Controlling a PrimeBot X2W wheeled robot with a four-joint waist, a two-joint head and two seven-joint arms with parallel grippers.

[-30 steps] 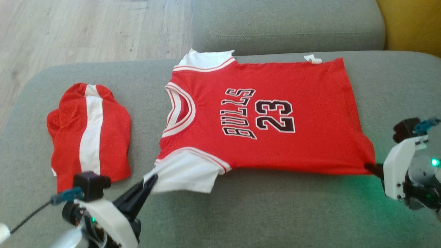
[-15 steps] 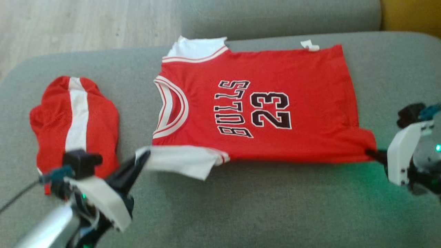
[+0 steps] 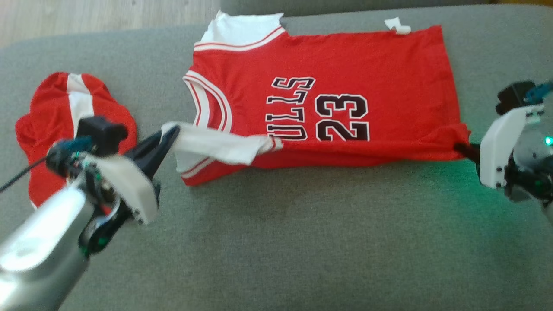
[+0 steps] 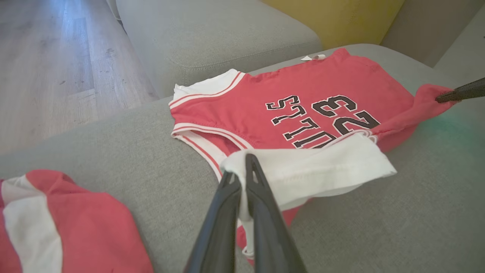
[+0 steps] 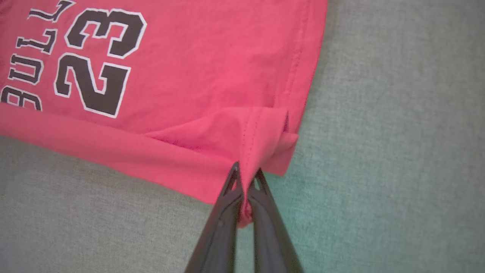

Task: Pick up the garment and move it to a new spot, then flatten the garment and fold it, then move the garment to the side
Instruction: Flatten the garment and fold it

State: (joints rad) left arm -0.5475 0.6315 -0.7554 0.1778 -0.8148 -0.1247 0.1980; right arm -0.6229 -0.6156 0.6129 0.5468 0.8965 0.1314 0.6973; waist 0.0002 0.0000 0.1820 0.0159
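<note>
The garment (image 3: pixel 345 65) is a red jersey with white sleeves and "BULLS 23" in black, spread on the grey sofa cushion (image 3: pixel 302 242). My left gripper (image 3: pixel 170 131) is shut on its near white sleeve (image 4: pixel 314 170), which is lifted and pulled over the chest. My right gripper (image 3: pixel 462 149) is shut on the near hem corner (image 5: pixel 261 144), raised off the cushion. The near long edge of the jersey (image 5: pixel 113 151) is rolled up over the lettering. The left gripper (image 4: pixel 242 170) and right gripper (image 5: pixel 246 176) each pinch cloth between shut fingers.
A crumpled red cloth with a white stripe (image 3: pixel 56 112) lies on the cushion left of the jersey, behind my left arm. Wooden floor (image 4: pixel 49 68) lies beyond the sofa's far left edge. Another grey cushion (image 4: pixel 212 34) stands behind.
Both grippers have lifted the near edge of the jersey and carried it away from me, over the print. The head camera has tilted down, so the whole picture has shifted.
</note>
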